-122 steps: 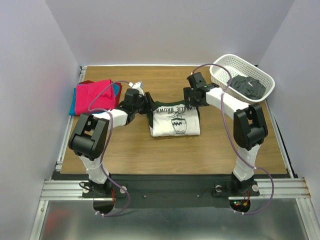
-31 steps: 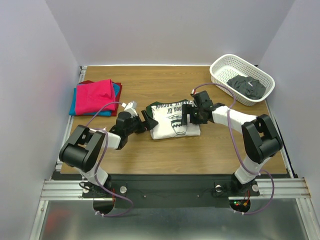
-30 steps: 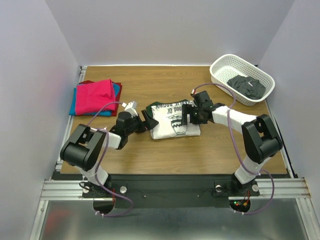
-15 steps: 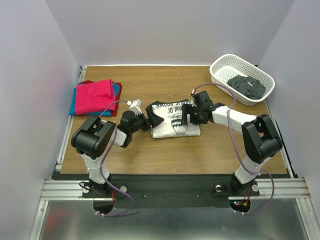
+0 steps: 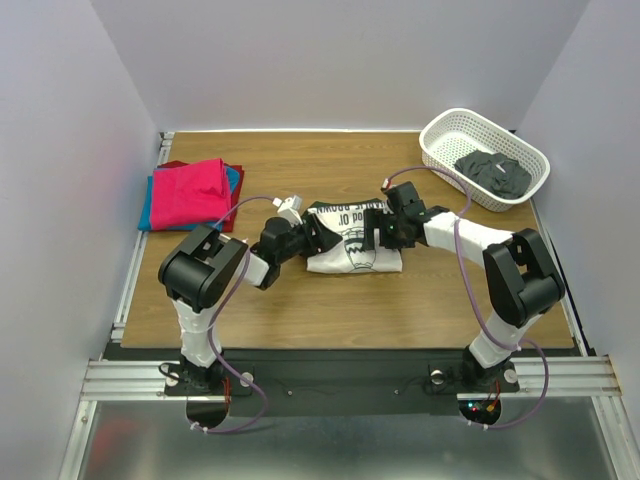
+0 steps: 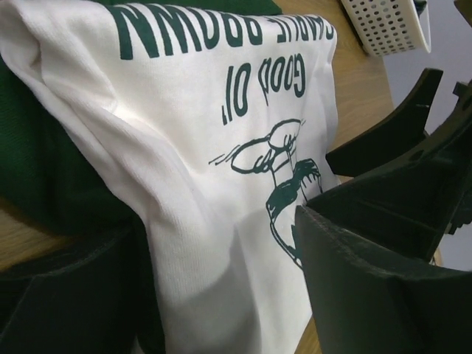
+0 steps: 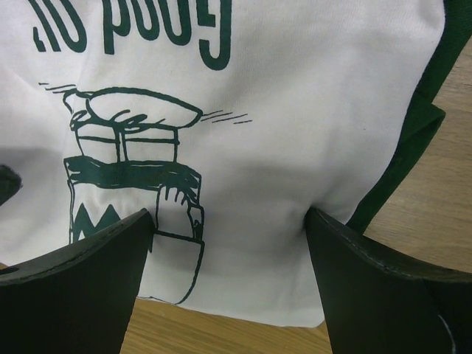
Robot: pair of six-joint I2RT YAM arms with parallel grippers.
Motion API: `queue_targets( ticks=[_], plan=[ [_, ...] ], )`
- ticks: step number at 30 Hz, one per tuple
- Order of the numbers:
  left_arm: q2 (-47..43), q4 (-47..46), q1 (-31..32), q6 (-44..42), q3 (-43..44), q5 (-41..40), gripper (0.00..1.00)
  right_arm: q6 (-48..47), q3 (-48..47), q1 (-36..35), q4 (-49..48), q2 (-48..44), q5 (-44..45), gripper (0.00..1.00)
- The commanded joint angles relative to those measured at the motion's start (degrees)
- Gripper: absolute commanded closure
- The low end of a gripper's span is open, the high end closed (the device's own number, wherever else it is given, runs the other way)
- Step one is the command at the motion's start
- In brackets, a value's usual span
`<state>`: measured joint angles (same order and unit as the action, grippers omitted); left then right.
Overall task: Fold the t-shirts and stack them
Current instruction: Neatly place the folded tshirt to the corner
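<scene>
The white shirt (image 5: 350,250) lies folded at the middle of the table (image 5: 300,310). Its green print (image 7: 133,147) faces up, and a dark green sleeve (image 6: 44,169) lies along its 9 o'clock edge. Both arms reach in low, one from each side.

The left gripper (image 5: 322,238) sits on the shirt's 9 o'clock side. In the left wrist view its fingers (image 6: 369,295) stand wide apart, and a raised ridge of white cloth runs down between them. Whether the tips press that cloth cannot be told. The lettering reads upside down from this view.

The right gripper (image 5: 384,232) sits on the shirt's 3 o'clock side. In the right wrist view its fingers (image 7: 74,295) are also spread wide. Both tips are down on the white cloth, which puckers at each one, and the cartoon figure lies partly under the one at 9 o'clock. Past the finger at 3 o'clock a strip of dark green cloth shows, then bare wood.

At 10 o'clock on the table, well apart from the white shirt, three folded shirts lie stacked. The magenta shirt (image 5: 190,190) is on top, the blue shirt (image 5: 146,215) peeks out beneath it, and the red shirt (image 5: 172,164) is at the bottom.

At 2 o'clock, in the far corner, stands the basket (image 5: 440,150), holding a dark cloth (image 5: 493,172).
</scene>
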<state>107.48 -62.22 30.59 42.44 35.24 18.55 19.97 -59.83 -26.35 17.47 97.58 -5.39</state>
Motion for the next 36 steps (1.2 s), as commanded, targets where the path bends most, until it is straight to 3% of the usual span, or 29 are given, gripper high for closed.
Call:
queue_targets(
  ticks=[1, 8, 9, 10, 11, 15, 25, 30, 36],
  plan=[
    [1.15, 8.50, 1.05, -1.12, 1.49, -2.19, 0.23, 0.51, 0.59, -0.81, -2.53, -0.72, -1.03, 0.09],
    [0.01, 18.43, 1.05, -5.16, 5.44, -9.48, 0.65, 0.34, 1.56, -0.81, -2.62, -2.13, -0.94, 0.09],
    [-0.34, 19.58, 1.05, -5.87, 6.75, -10.19, 0.85, 0.25, 1.74, -0.90, -2.53, -2.74, -0.85, 0.09],
    [-0.95, 22.63, 0.96, -7.18, 7.64, -10.89, 0.98, 0.07, 1.82, -0.81, -2.62, -3.01, -0.85, 0.09],
    [-1.31, 24.23, 0.96, -8.24, 8.52, -12.12, 1.00, -0.01, 1.91, -0.81, -2.53, -3.36, -0.77, 0.09],
    [-4.29, 33.36, 0.44, -13.07, 12.99, -15.11, 1.00, -0.63, 1.65, -0.81, -2.45, -5.81, 0.20, 0.06],
    [-12.38, 57.53, -2.29, -35.11, 26.17, -23.02, 1.00, -3.35, -2.21, -0.81, -2.36, -12.06, 3.28, 0.00],
    [-15.10, 62.13, -5.01, -42.07, 31.72, -25.66, 1.00, -4.41, -4.50, -0.55, -2.45, -11.89, 2.75, 0.00],
    [-16.87, 66.60, -9.75, -48.58, 37.26, -22.06, 1.00, -5.90, -6.35, -0.20, -2.45, -10.31, 0.55, 0.00]
  ],
)
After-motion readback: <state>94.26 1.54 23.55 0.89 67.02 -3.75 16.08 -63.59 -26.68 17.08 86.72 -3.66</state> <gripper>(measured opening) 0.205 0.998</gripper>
